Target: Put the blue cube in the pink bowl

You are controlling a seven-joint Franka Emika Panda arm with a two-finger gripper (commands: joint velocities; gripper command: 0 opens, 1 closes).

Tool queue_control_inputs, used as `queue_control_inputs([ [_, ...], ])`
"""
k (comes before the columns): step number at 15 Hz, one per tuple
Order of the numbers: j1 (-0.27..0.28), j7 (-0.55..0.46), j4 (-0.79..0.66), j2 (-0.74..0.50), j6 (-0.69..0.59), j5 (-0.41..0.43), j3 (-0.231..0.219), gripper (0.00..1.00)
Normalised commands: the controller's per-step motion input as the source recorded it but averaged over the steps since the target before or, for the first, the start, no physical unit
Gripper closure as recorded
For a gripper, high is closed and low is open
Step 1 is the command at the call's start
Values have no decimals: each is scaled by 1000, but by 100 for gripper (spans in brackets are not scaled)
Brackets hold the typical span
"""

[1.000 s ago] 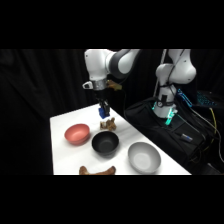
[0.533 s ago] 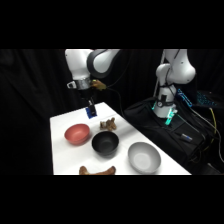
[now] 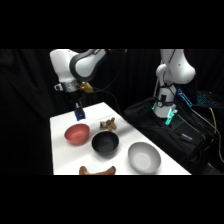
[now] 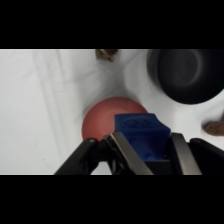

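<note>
Right at the pincer [image 4: 148,152], the blue cube [image 4: 141,135] sits clamped between the two fingers [image 4: 121,152], one flat face turned up at the wrist camera, a corner edge pointing away; being a cube, it has no long axis to call. Just beyond and beneath it lies the pink bowl [image 4: 102,120], mouth up on the white table [image 4: 40,100]. Farther off, up and right of the pincer, the black bowl [image 4: 187,75]. Farthest, a small brown lump [image 4: 106,53]. From the side, cube [image 3: 79,114] held aloft, above the bowl [image 3: 77,134].
</note>
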Motion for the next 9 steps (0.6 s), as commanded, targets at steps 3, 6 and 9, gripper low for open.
queue_control_inputs([
  [3,-133,-120,364,324,148,157,76,77],
  [6,-132,-130,318,354,191,171,104,77],
  [9,-114,-121,319,344,121,157,113,77],
])
